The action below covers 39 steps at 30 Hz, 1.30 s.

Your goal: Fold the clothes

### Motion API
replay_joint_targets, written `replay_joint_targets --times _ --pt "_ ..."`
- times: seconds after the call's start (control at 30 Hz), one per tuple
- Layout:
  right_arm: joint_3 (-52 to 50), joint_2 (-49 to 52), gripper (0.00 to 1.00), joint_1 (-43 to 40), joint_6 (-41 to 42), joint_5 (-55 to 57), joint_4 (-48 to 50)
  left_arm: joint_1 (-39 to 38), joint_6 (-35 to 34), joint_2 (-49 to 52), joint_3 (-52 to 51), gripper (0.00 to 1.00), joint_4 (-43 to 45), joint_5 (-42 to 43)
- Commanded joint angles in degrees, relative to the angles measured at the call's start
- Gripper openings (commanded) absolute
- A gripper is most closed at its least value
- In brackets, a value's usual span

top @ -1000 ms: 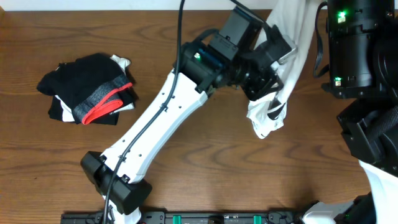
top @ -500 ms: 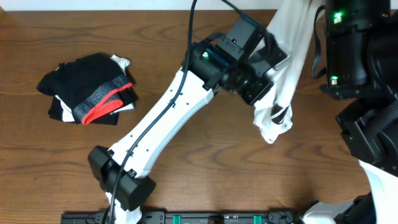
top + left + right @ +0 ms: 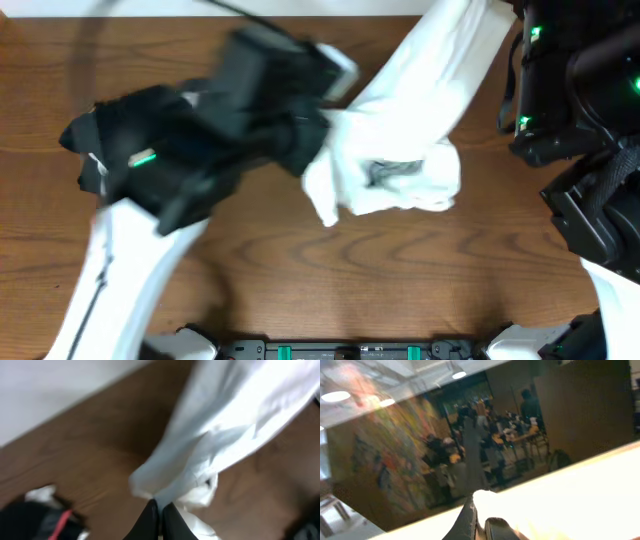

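Wood table [image 3: 300,285], front open, white T-shirt [image 3: 420,100] stretched from left pincer [image 3: 160,511] to right pincer [image 3: 481,521], both pinching it

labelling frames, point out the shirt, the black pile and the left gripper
shirt [image 3: 405,120], overhead, on the stretched middle of the cloth
black pile [image 3: 20,517], left wrist, on its black fabric
left gripper [image 3: 160,508], left wrist, between its tips, shut on the shirt

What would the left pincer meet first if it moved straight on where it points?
The white T-shirt: the left pincer is shut on it. Behind it, probably the wooden table; depth is unclear.
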Motion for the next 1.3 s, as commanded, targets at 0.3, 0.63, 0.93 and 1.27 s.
replay_joint_targets --times 0.3,0.63,0.93,1.27 --pt "0.6 -3.8 0.05 -5.2 18.9 -7.7 -14.9 17.2 -0.9 -11.2 0.3 0.06 -1.9 -1.7" --pt "0.6 -3.8 0.01 -29.7 17.0 -42.5 -24.7 23.4 0.0 -13.4 0.3 0.06 -1.2 -1.6" --pt "0.6 -3.1 0.01 -33.0 -17.4 -54.6 -32.0 23.4 -1.2 -13.4 1.9 0.06 5.4 0.7" --pt "0.6 -2.0 0.01 -33.0 -17.5 -37.9 -39.6 23.4 -2.3 -13.4 13.6 0.06 5.0 1.2"
